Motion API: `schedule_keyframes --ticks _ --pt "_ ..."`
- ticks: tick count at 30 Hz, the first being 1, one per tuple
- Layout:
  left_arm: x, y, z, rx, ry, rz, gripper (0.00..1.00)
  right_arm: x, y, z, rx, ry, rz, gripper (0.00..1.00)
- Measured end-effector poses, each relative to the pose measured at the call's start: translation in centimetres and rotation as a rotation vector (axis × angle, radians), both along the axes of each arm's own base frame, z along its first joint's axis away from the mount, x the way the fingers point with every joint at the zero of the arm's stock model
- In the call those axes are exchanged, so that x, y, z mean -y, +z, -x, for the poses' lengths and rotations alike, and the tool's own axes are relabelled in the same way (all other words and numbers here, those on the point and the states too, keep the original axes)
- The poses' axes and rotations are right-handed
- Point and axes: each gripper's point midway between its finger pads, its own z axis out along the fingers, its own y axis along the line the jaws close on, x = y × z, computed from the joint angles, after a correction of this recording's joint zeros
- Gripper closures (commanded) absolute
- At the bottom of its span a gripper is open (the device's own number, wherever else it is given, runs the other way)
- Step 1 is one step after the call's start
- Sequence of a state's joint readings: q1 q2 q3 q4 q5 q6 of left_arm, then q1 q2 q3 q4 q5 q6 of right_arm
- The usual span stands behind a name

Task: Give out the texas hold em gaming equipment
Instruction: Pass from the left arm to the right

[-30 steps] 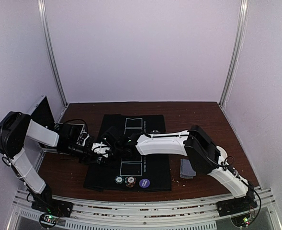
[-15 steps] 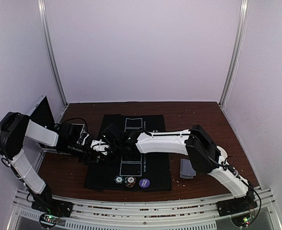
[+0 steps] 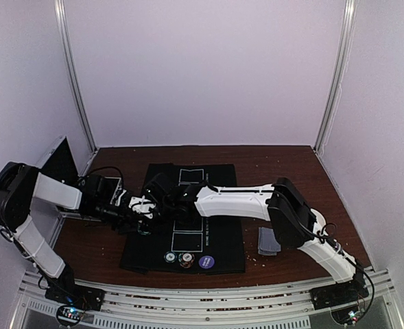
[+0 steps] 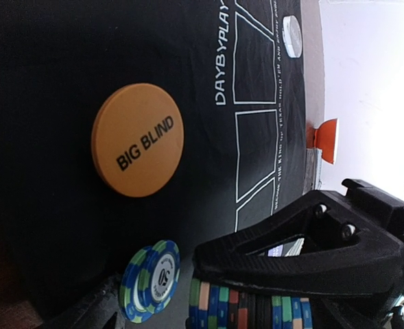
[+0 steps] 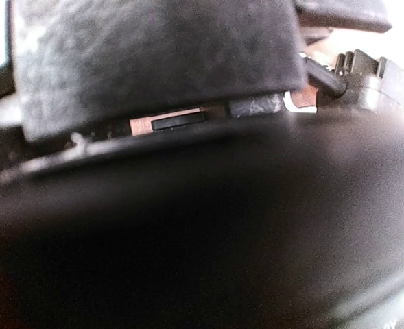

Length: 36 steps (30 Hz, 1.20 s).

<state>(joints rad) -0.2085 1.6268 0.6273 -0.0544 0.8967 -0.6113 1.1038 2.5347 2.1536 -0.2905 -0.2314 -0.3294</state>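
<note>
In the left wrist view my left gripper (image 4: 243,321) holds a sideways stack of poker chips (image 4: 250,308), blue, green, orange and black. Two blue-green chips (image 4: 150,279) tilt apart from the stack's left end. My right gripper (image 4: 304,257) presses on the stack from above; a black finger of its jaws shows. Both grippers meet over the left edge of the black mat (image 3: 188,226): left gripper (image 3: 137,210), right gripper (image 3: 155,199). An orange BIG BLIND disc (image 4: 138,140) and a white disc (image 4: 292,35) lie on the mat. The right wrist view is dark blur.
Two chips (image 3: 170,258) (image 3: 186,258) and a purple disc (image 3: 206,261) lie at the mat's near edge. Grey-blue cards (image 3: 268,241) lie on the brown table to the right. An orange bowl (image 4: 327,140) stands past the mat. A black panel (image 3: 61,161) leans at the far left.
My right gripper has reached further left and back, closing onto my left gripper. The left gripper has shifted slightly back with the chip stack.
</note>
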Motion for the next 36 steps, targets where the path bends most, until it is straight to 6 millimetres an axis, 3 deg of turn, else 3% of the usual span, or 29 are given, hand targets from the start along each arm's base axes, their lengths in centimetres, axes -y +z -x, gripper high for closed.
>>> schedule_keyframes --ticks 36 --pt "-1.5 0.1 -0.2 0.019 0.076 0.056 0.12 -0.4 -0.7 0.2 0.002 0.008 0.003 1.00"
